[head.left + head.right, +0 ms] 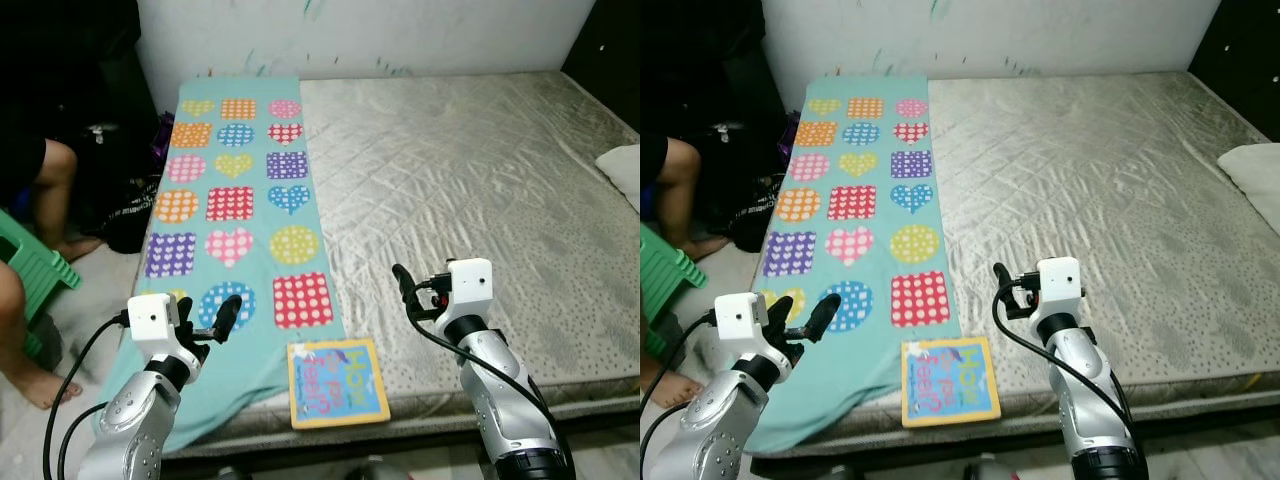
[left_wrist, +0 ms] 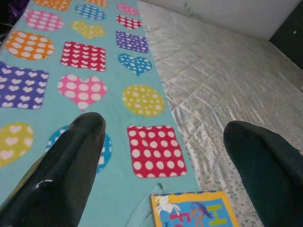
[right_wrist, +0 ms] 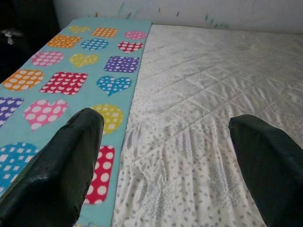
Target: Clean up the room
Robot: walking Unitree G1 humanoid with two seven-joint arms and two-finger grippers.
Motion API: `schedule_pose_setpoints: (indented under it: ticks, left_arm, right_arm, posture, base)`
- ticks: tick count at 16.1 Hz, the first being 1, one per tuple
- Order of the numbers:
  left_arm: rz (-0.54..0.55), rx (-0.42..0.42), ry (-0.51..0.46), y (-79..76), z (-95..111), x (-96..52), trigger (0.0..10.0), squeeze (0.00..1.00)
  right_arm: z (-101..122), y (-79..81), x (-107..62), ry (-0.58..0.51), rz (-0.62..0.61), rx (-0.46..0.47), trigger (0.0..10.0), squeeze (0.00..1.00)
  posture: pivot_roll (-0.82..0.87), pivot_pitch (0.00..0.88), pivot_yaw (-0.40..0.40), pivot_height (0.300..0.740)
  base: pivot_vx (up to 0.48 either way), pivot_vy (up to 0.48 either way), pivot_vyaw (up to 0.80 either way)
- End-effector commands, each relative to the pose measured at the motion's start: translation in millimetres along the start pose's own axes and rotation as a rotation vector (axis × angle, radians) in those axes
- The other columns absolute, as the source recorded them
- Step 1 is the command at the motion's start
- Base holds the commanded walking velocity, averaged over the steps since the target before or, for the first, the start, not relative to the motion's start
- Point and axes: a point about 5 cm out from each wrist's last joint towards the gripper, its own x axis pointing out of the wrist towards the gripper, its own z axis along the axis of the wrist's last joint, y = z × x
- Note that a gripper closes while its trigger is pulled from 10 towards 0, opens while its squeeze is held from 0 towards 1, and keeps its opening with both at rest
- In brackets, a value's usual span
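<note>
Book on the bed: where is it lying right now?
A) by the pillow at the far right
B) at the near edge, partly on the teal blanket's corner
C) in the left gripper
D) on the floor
B: the book lies flat at the mattress's near edge, its left side overlapping the teal blanket, with both grippers open and holding nothing.

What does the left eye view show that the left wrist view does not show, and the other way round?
Only the left eye view has the right hand, the pillow at the bed's right edge, the green stool and a person's leg. Only the left wrist view gives a close look between the left hand's open fingers. Both have the patterned blanket, the book at the mattress's near edge and the grey mattress.
</note>
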Motion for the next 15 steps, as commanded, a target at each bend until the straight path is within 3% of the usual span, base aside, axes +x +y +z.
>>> schedule_pose_setpoints:
  ticks: [1, 15]
  left_arm:
    - [0.032, 0.025, -0.048, 3.6, 6.8, -1.5, 10.0, 0.0]
    - [0.096, 0.06, -0.13, 7.1, 16.7, -9.4, 10.0, 0.0]
  right_arm:
    - [3.8, -3.0, -1.1, -0.019, -0.003, 0.004, 10.0, 0.0]
    - [11.9, -5.4, -2.2, -0.056, 0.031, -0.02, 10.0, 0.0]
  posture:
    - [-0.19, 0.086, -0.007, 0.658]
    - [-0.18, 0.118, -0.011, 0.658]
  base:
    - [0.0, 0.0, 0.0]
    - [0.0, 0.0, 0.0]
